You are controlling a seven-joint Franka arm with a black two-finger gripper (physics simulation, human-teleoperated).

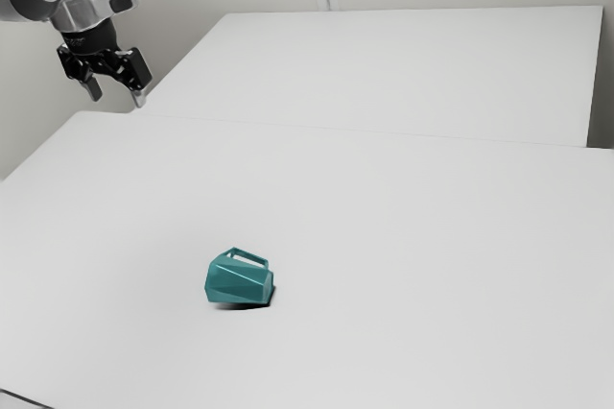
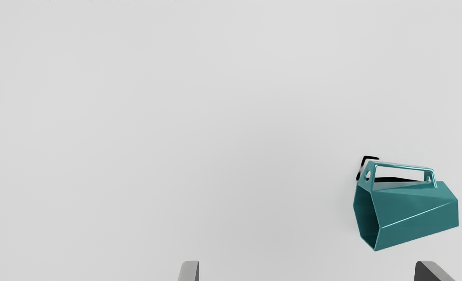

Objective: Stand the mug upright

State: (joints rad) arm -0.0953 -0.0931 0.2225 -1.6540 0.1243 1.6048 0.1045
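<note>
My gripper [image 1: 117, 97] hangs at the exterior view's upper left, well away from the mug and above the table's far left corner. A teal faceted mug [image 1: 239, 280] lies on its side on the white table, its handle pointing up and away. In the wrist view the mug [image 2: 414, 214] shows its dark open mouth and its handle, with a dark shadow beside the handle. The gripper [image 2: 307, 271] is open, its two fingertips wide apart with nothing between them.
The white table [image 1: 403, 217] stretches around the mug. Behind it stands another white surface [image 1: 403, 73], against a pale wall. A dark thin line [image 1: 24, 398] crosses the exterior view's lower left corner.
</note>
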